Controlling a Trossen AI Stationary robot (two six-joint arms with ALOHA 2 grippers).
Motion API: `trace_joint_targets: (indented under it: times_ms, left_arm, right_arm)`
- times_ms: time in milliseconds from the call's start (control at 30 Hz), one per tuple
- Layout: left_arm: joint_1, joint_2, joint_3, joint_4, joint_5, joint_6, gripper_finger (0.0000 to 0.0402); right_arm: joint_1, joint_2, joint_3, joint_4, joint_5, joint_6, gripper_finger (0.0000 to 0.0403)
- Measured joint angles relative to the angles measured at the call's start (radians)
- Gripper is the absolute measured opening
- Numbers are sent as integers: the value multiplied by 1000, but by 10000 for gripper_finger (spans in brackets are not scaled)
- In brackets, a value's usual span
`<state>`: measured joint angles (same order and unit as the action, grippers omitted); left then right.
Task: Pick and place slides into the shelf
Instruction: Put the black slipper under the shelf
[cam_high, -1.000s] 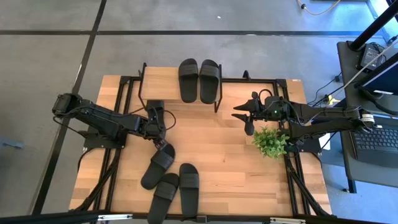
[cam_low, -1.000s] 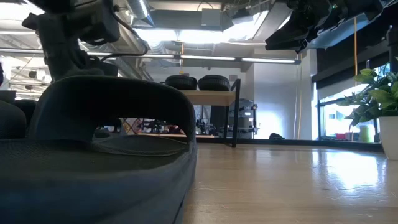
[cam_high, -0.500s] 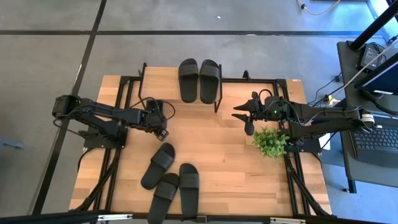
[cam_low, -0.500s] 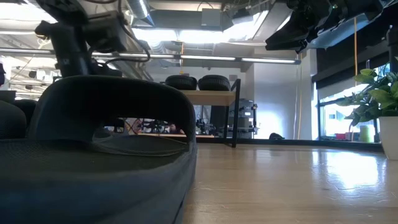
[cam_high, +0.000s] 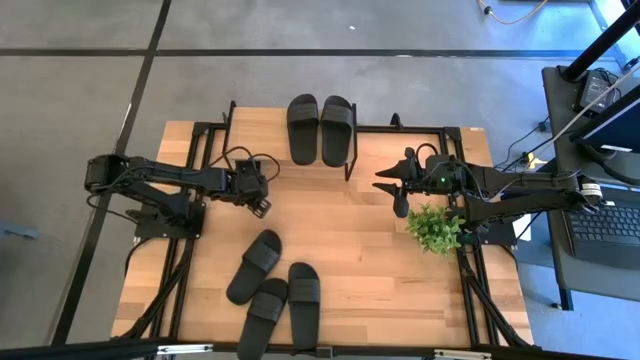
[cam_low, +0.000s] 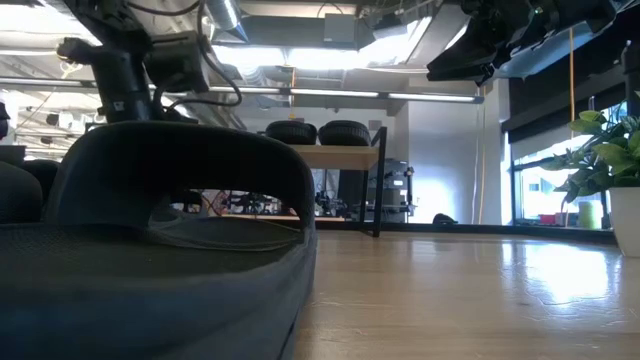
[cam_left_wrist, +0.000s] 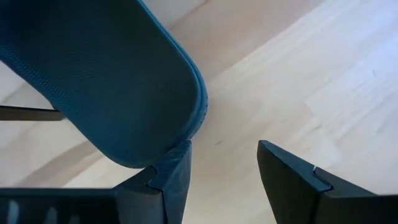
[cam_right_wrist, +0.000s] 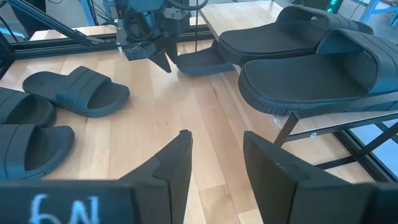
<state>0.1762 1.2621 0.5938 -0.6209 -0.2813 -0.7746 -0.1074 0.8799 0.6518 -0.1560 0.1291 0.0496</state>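
Left gripper (cam_high: 262, 206) is hanging open and empty just in front of the shelf's left end, a slide (cam_right_wrist: 198, 61) lying right by it. Right gripper (cam_high: 388, 186), fingers apart, is sitting off the shelf's right end, two slides (cam_high: 320, 128) on top.

table (cam_high: 340, 250): four slides (cam_high: 272, 289), plant (cam_high: 433, 228) | shelf (cam_high: 262, 131): two slides (cam_high: 320, 128)
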Motion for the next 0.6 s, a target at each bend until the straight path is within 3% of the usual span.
trace_joint_targets:
  times_ms: [600]
  left_arm:
    - [113, 0, 0, 0, -22, 26, 176]
  right_arm:
    - [0, 0, 0, -6, 0, -1, 145]
